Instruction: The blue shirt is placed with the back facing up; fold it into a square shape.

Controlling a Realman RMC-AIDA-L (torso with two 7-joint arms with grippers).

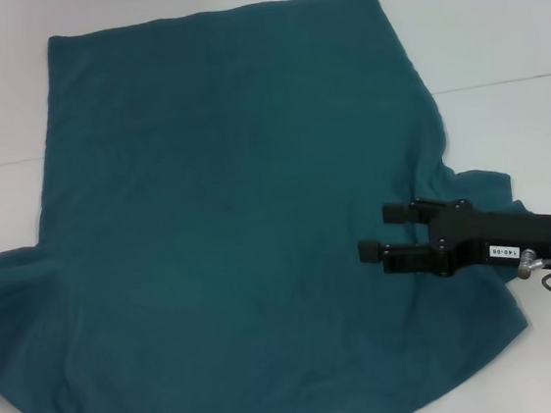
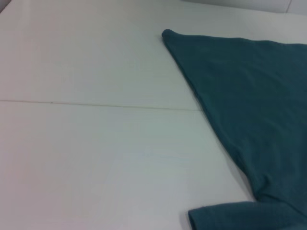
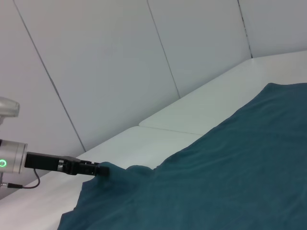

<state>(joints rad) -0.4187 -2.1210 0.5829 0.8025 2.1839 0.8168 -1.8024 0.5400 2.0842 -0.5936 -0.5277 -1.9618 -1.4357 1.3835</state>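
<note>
- The shirt (image 1: 229, 231) lies spread flat on the white table (image 1: 493, 26), covering most of the near half; one sleeve runs out to the robot's left, the other to its right, and the hem edge lies far from the robot.
- The right gripper (image 1: 382, 232) is out over the cloth, beside the right sleeve, its two black fingers set apart with nothing between them.
- The left gripper (image 3: 103, 169) shows only in the right wrist view, right at the left sleeve's edge, seemingly touching it. Whether it is pinching cloth I cannot tell.
- The fabric looks thin, soft and light, lying in small ripples, so it should drape and sag from any pinch rather than hold its shape.
- I'd expect it to drag and bunch on the table if pulled low.
- Sensible holds: the sleeve edge or a shoulder corner, pinched at the very edge and lifted clear before carrying it across.
</note>
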